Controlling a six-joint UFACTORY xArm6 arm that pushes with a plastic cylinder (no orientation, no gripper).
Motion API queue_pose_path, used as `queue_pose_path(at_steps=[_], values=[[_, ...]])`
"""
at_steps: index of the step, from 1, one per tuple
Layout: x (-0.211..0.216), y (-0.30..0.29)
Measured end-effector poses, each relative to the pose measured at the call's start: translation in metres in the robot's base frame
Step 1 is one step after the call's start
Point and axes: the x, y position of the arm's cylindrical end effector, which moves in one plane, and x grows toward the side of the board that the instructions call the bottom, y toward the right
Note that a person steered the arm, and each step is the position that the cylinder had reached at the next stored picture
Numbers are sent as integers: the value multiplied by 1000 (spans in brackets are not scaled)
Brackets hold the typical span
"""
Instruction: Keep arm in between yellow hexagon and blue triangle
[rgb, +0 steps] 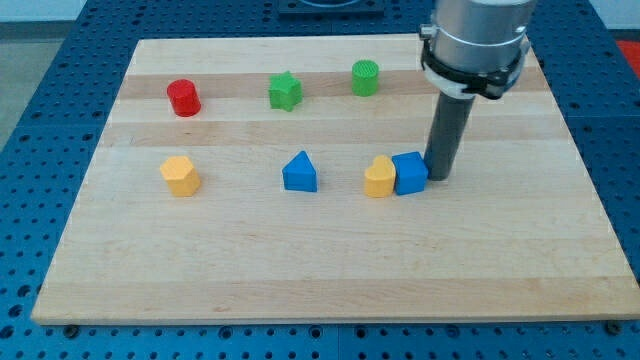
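Note:
The yellow hexagon (180, 175) sits at the view's left on the wooden board (330, 270). The blue triangle (300, 172) sits near the board's middle, to the right of the hexagon. My tip (438, 176) rests on the board far to the right of both, touching or nearly touching the right side of a blue cube (410, 172). A second yellow block (380, 177) sits against the cube's left side.
A red cylinder (184, 98) stands at the upper left. A green star (285, 91) and a green cylinder (365, 77) stand along the top. The board lies on a blue perforated table (40, 120).

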Motion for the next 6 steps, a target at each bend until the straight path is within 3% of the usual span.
queue_pose_path(at_steps=[2, 4, 6], values=[[-20, 7], [-51, -90], [-42, -222]])
